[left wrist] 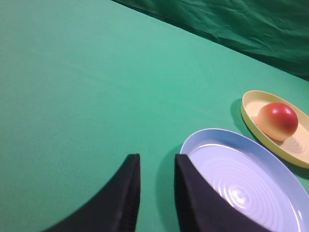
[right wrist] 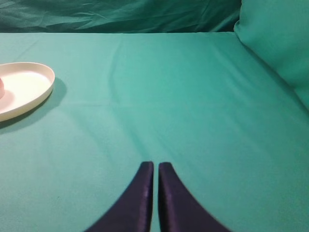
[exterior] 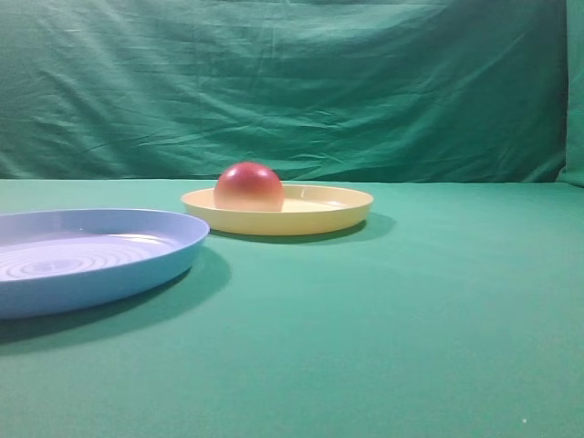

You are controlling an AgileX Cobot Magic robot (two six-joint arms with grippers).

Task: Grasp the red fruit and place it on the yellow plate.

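The red fruit (exterior: 248, 187) sits dome-up on the left part of the yellow plate (exterior: 338, 212); nothing holds it. In the left wrist view the fruit (left wrist: 277, 120) rests on that plate (left wrist: 251, 104) at the far right, well away from my left gripper (left wrist: 157, 159), which is open over bare cloth with nothing between its fingers. My right gripper (right wrist: 155, 165) is shut and empty above the cloth, with the plate (right wrist: 34, 89) far off to its left. Only a sliver of the fruit (right wrist: 1, 88) shows at that view's edge. Neither gripper appears in the exterior view.
A light-blue plate (exterior: 137, 265) with concentric rings lies at the front left, close beside the yellow plate. Its rim (left wrist: 217, 133) lies just right of my left fingers. Green cloth covers the table, and a draped green backdrop (exterior: 292, 82) stands behind.
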